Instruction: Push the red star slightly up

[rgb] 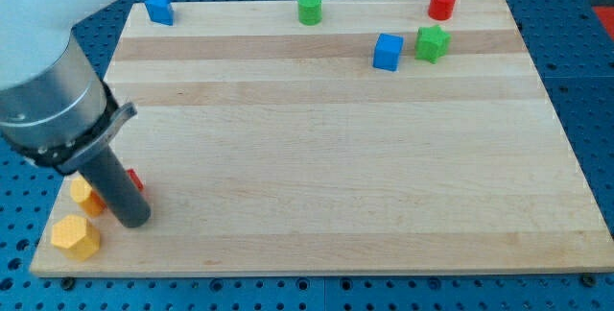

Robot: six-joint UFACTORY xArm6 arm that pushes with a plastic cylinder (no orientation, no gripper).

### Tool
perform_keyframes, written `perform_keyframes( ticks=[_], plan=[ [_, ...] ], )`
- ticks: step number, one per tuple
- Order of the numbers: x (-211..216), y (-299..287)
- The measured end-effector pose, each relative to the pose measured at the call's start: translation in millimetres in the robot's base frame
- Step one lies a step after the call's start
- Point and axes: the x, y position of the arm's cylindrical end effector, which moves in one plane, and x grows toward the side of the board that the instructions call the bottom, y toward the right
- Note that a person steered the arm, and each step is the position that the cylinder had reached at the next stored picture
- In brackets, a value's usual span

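Observation:
The red star (135, 180) is at the view's lower left on the wooden board; only a small red sliver shows behind my dark rod. My tip (133, 222) rests on the board just below the red star, seemingly touching it. A yellow block (84, 195), partly hidden by the rod, lies just left of the tip. A yellow hexagon block (76, 238) lies below and left of the tip, near the board's bottom left corner.
Along the view's top edge stand a blue block (159, 9) at the left, a green cylinder (309, 9) in the middle and a red cylinder (441, 3) at the right. A blue cube (388, 52) and a green star (432, 43) sit at the upper right.

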Motion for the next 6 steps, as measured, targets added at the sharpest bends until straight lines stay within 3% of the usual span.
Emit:
perform_keyframes(
  ticks=[1,6],
  plan=[
    [-17,-1],
    [-2,-49]
  ],
)
